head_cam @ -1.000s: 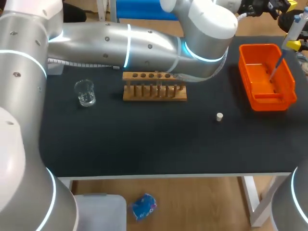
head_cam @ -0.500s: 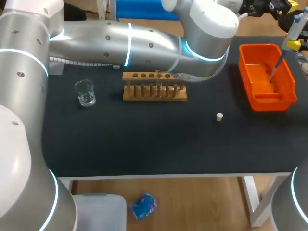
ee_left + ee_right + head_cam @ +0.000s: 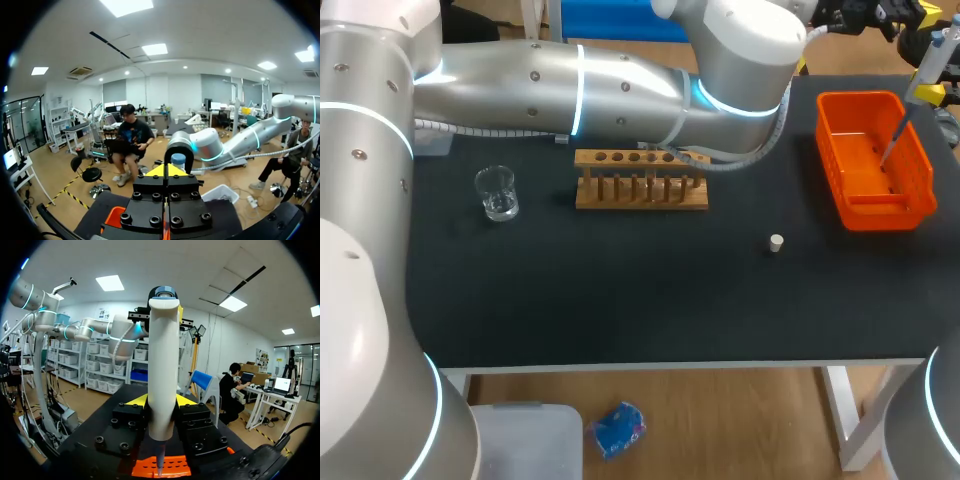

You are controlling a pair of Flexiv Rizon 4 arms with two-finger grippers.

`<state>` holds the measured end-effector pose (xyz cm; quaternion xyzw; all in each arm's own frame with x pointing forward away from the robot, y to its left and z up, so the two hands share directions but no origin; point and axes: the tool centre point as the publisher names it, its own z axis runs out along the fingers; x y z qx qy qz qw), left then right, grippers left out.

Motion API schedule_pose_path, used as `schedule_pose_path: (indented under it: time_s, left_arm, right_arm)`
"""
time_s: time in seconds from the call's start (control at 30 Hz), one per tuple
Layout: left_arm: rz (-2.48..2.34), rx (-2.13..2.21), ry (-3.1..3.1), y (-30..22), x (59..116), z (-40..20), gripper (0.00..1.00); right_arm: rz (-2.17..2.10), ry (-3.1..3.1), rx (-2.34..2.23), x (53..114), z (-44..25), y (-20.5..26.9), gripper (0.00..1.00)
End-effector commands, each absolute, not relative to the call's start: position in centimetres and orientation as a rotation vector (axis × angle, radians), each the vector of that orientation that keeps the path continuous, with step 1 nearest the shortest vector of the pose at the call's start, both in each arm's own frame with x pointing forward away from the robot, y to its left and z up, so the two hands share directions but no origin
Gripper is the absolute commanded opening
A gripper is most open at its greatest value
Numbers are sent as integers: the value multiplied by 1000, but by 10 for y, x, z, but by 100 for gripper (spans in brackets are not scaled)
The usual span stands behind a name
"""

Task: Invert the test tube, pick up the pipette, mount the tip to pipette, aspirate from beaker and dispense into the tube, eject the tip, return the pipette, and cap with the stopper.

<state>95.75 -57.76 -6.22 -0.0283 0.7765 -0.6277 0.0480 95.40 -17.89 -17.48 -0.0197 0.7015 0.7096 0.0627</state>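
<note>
**Tip ejection, judged the step in hand.** Nearest, the stopper (image 3: pixel 776 242) lies right of centre on the surface. Farther back stand the beaker (image 3: pixel 498 193) by the left edge and the tube rack (image 3: pixel 640 180) mid-surface. At the far right corner the pipette (image 3: pixel 928 62), clamped in the right claw (image 3: pixel 161 401), is held with its tip (image 3: pixel 890 142) over the orange bin (image 3: pixel 850 205). The left claw (image 3: pixel 169 170), fingers together, is just short of the pipette's head. Next, a square press on the ejector is called for.

Silver-and-white arms (image 3: pixel 570 85) carry glowing cyan rings; each black, screw-studded claw (image 3: pixel 166 170) has yellow tips.
</note>
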Motion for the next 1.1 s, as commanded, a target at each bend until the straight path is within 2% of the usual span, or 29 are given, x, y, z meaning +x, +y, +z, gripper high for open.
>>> schedule_pose_path:
  time_s: [0.03, 1.1]
  left_arm:
    - [-2618, -18, 1506, -586, 956, -68, 0]
    - [-2638, 17, 1394, -584, 948, -74, 0]
  right_arm:
    - [2148, 2123, -67, 956, -175, -181, 0]
    - [2148, 2123, -67, 956, -175, -181, 0]
